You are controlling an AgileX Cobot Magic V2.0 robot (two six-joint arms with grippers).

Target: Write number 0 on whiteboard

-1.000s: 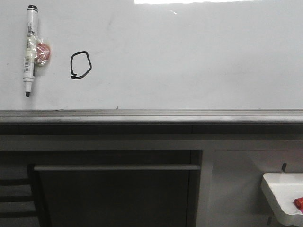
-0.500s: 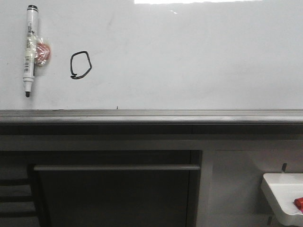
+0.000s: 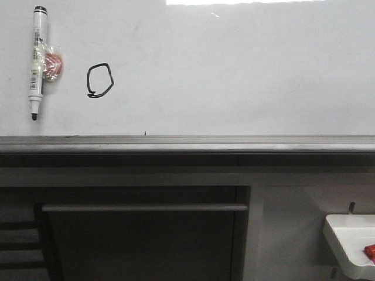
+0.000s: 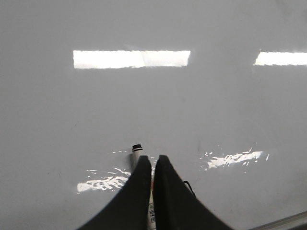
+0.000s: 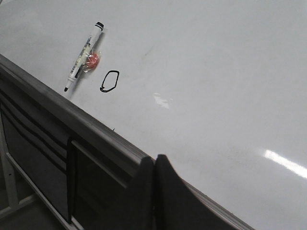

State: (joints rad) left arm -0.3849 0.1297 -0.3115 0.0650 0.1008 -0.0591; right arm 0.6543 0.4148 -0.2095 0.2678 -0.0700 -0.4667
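A large plain white glossy whiteboard [image 3: 234, 76] lies flat, with a grey metal ledge [image 3: 187, 142] along its near edge. The left gripper [image 4: 152, 165] has its dark fingers slightly apart with nothing held between them; the white marker pen with a black cap [image 4: 136, 150] lies on the board beneath them, in the same spot as before. The right gripper [image 5: 153, 165] is closed and empty, hanging over the ledge well apart from the writing. Beside the pen, the number 0 [image 3: 99, 81], a small angular black loop (tiny tail included), sits complete; the task looks finished.
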